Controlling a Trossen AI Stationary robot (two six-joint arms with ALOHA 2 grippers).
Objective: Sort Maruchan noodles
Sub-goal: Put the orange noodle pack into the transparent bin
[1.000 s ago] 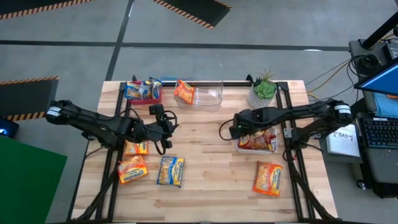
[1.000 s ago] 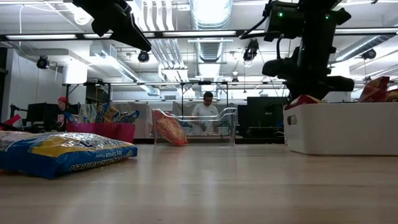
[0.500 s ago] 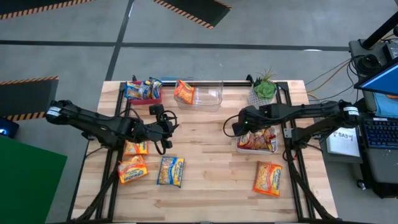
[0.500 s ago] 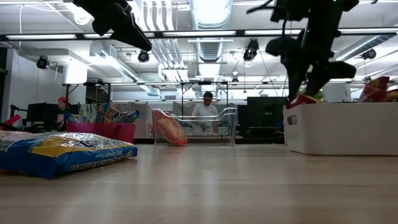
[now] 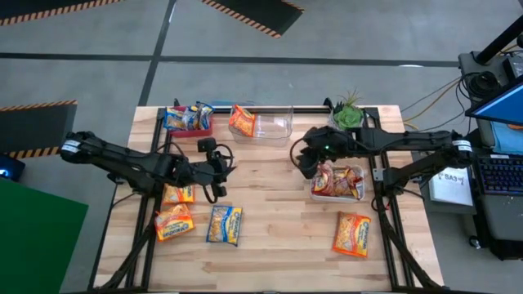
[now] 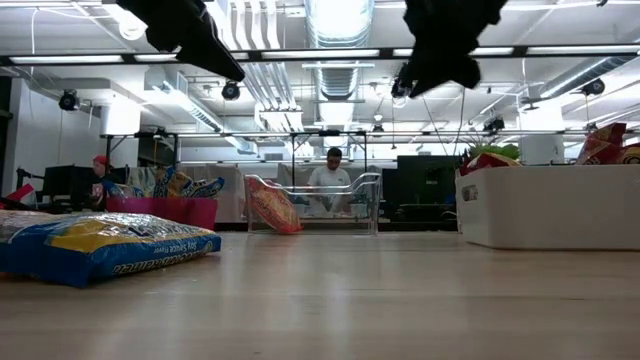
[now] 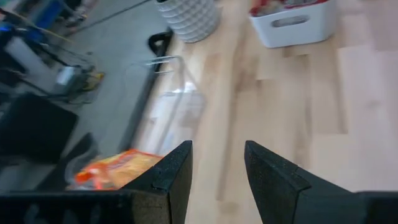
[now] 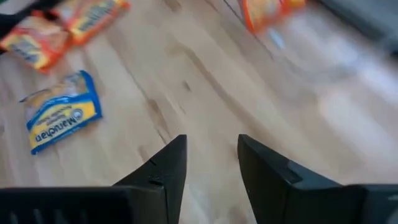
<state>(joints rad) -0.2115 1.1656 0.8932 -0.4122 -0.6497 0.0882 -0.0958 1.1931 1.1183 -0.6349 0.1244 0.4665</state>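
Observation:
Maruchan packets lie flat on the table: a blue one [image 5: 225, 224] [image 8: 62, 118], two orange ones [image 5: 173, 220] [image 5: 178, 193] at the near left, and one [image 5: 352, 233] at the near right. Others sit in a pink bin [image 5: 188, 120], a clear bin [image 5: 272, 124] and a white bin [image 5: 337, 181]. My left gripper [image 5: 214, 167] [image 7: 217, 168] hovers open and empty at the table's left middle. My right gripper [image 5: 301, 153] [image 8: 211, 162] hovers open and empty just left of the white bin.
A potted green plant [image 5: 347, 117] stands at the far right, behind the white bin. An orange packet [image 5: 241, 120] leans in the clear bin's left end. Bare wood lies in the table's middle between the two grippers.
My right gripper has risen from over the white bin and swung toward the table's far edge and a little left, turning as it went. The packets have stayed where they were.

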